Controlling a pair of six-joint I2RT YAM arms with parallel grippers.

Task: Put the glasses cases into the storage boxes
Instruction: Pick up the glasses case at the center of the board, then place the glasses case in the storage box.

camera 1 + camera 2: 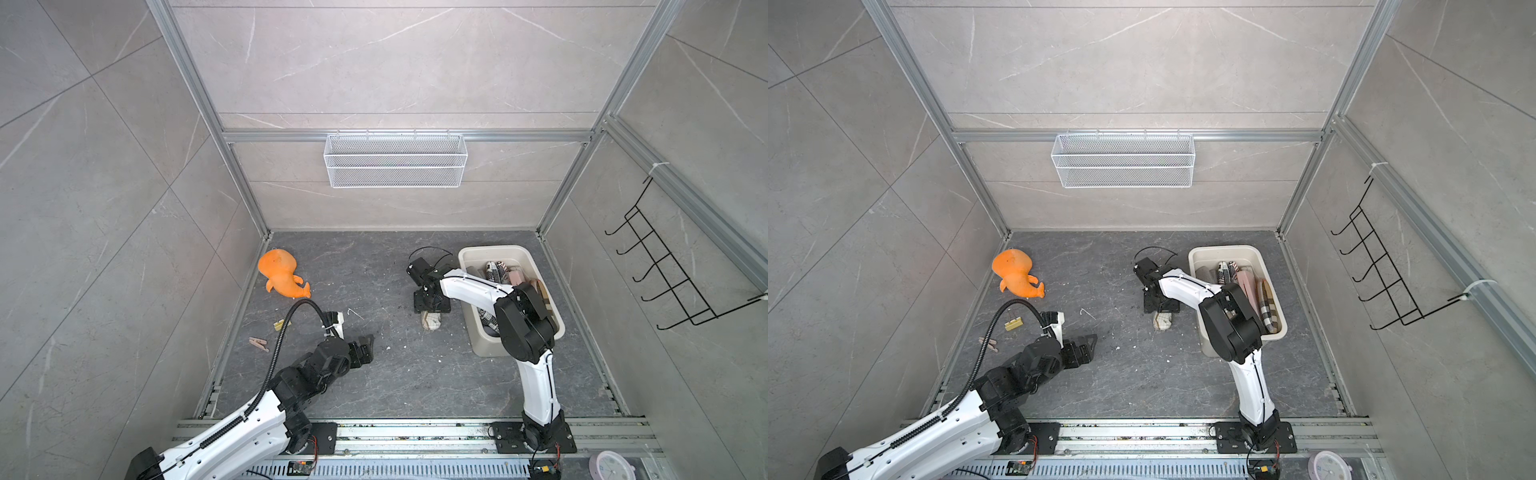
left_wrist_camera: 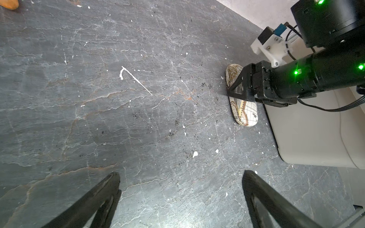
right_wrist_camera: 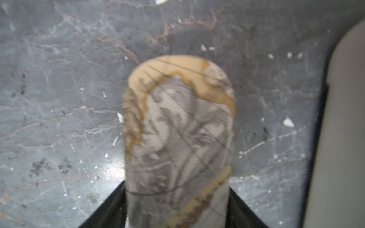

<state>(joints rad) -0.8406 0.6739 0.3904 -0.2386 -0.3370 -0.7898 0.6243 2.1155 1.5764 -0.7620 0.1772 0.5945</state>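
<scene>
On the floor, outside the tub: one oblong, round-ended map-print glasses case (image 2: pixel 245 114) with a smooth cream shell, tan borders and fine grid lines. It lies flat, just beside the tub's long wall.
Storage tub: cream-beige rectangular plastic tub (image 1: pixel 1225 249) with rounded corners, a rolled rim and smooth matte walls. It stands at the right of the floor in both top views.
Tub contents: a tan plaid fabric case (image 1: pixel 1268 307), a smooth pink case (image 1: pixel 1250 286) and a black-and-white print case (image 1: pixel 1223 270), set on edge side by side. The right arm hides the rest.
Right gripper: the right gripper (image 3: pixel 177 186) points down over the map-print glasses case. Its black fingers sit against both long sides, with no gap visible in the blurred right wrist view. The case rests on the floor.
Left gripper: the left gripper (image 2: pixel 180 174) is spread wide with nothing between its black fingers. It hovers over bare floor, well apart from the case.
Floor: dark grey stone-look slab (image 2: pixel 98 118), veined, with white chips and dark specks.
Other items: an orange plush toy (image 1: pixel 282 274) lies near the left wall. A white wire mesh basket (image 1: pixel 395 160) hangs on the back wall.
</scene>
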